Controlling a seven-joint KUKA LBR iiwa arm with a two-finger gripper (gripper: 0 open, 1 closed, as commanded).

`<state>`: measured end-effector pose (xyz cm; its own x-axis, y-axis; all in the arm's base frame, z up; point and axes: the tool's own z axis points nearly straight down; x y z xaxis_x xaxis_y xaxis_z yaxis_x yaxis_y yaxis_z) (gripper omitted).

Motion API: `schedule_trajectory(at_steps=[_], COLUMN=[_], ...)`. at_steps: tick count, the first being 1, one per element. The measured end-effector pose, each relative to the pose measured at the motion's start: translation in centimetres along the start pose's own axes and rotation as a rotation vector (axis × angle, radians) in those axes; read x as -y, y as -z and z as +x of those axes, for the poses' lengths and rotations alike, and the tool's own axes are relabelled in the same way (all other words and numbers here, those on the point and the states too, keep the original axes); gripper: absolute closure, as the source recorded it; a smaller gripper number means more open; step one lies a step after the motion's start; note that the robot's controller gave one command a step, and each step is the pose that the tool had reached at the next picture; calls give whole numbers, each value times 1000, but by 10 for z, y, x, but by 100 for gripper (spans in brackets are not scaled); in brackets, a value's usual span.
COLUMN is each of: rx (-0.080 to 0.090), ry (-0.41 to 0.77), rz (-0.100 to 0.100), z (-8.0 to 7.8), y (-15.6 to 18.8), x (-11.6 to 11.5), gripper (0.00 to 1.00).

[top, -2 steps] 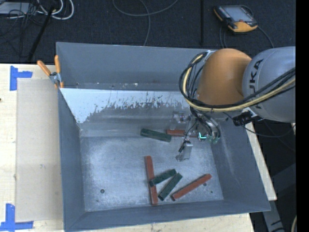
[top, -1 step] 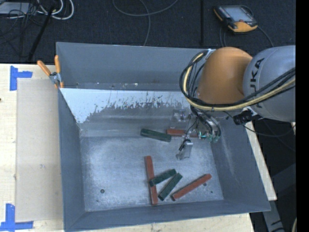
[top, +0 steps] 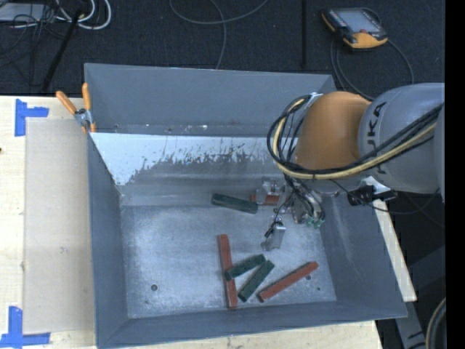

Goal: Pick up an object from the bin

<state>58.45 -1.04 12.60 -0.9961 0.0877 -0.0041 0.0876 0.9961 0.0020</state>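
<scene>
Camera view: arm (top: 396, 140) lettered "UKA"; pincer (top: 275, 235), grip impossible to tell, near dark green bars (top: 251, 271).

Arm (top: 407, 137) from the right, orange-capped wrist (top: 327, 133) bent down, jaws low.

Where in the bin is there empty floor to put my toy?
The left half of the floor is bare, from the left wall to the nearest red bar. Front right is crowded: green bars and another red bar, by the gripper.
</scene>
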Motion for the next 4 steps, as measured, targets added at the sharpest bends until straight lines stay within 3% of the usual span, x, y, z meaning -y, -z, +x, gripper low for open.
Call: schedule_trajectory(at_steps=[1,2,3,4], rx=[-7,-7,-5,-5], ry=[74,211,-106,-106], rz=[2,1,2,2], z=[39,53,82,82], y=[-24,-30,-56,-56], x=[-4,6,-31,-31], gripper=[0,0,100,100])
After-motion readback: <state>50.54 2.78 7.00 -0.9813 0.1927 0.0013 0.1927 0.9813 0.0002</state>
